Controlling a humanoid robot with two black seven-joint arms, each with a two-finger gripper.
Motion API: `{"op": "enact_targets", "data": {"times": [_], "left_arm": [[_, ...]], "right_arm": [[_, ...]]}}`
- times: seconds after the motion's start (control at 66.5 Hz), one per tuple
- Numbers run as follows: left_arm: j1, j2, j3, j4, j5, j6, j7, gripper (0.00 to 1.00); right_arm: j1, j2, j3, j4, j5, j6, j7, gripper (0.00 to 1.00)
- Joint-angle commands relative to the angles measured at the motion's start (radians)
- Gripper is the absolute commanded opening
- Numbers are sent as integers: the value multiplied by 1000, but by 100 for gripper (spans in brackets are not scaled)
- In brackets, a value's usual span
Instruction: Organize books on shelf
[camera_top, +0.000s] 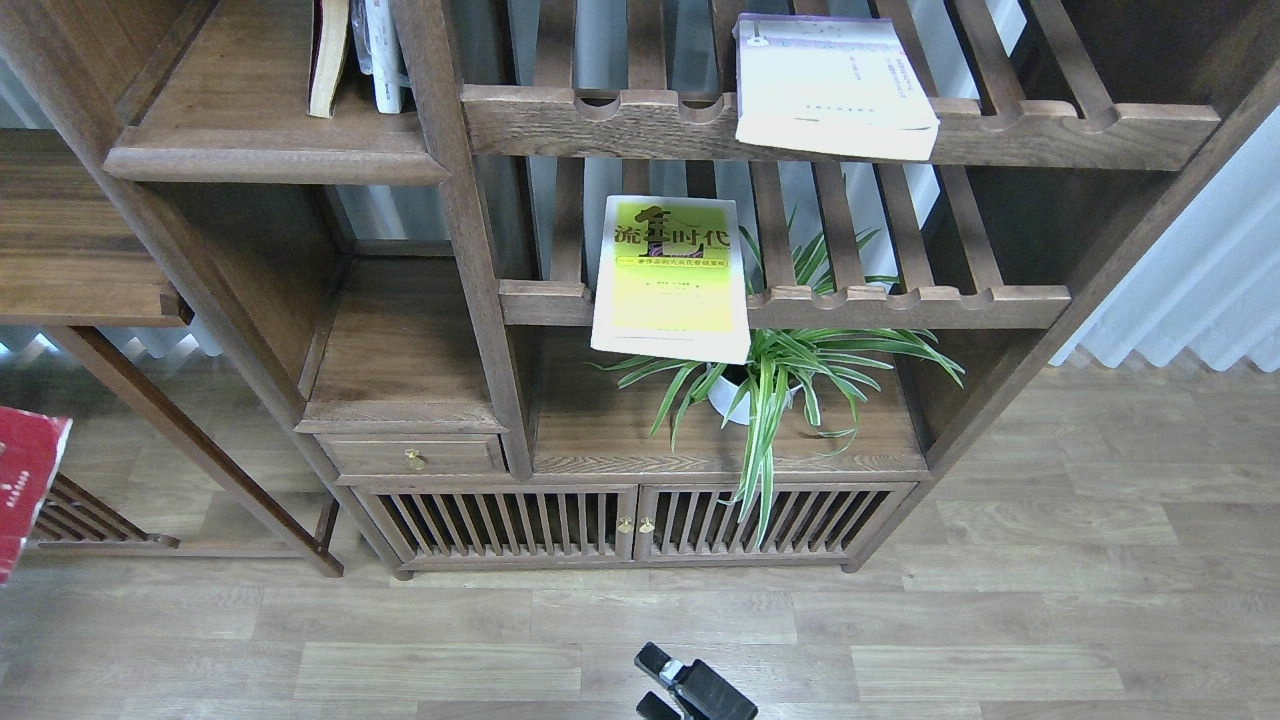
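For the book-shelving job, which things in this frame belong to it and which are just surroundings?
Job:
yellow-green book on the lower slatted rack
white book on the upper slatted rack
red book at the left edge
plank shelf
right gripper

Surroundings:
potted plant
drawer
slatted cabinet doors

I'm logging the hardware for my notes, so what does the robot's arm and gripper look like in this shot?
Only the right gripper shows, at the bottom edge: matte black, blocky, two squared fingers with a small pale grey patch between them. No cables or markings are visible. The left arm is out of frame.
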Motion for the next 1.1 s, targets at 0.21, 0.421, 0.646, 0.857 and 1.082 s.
{"op": "enact_targets", "data": {"times": [0.21, 0.421, 0.646, 0.857, 1.082], "left_arm": [[-100, 224, 1, 0, -66, 0, 1, 5], [-137, 320, 1, 0, -83, 0, 5, 5], [-224, 428, 1, 0, -84, 0, 5, 5], [-286, 552, 1, 1, -103, 0, 4, 5], [-379, 678, 1, 3, -124, 0, 5, 5]], "right_arm": [[51, 11, -14, -50, 2, 0, -2, 98], [57, 11, -8, -63, 3, 0, -2, 98], [67, 9, -8, -78, 3, 0, -3, 98], [77, 9, -5, -78, 3, 0, -2, 98], [80, 5, -1, -78, 5, 0, -2, 98]]}}
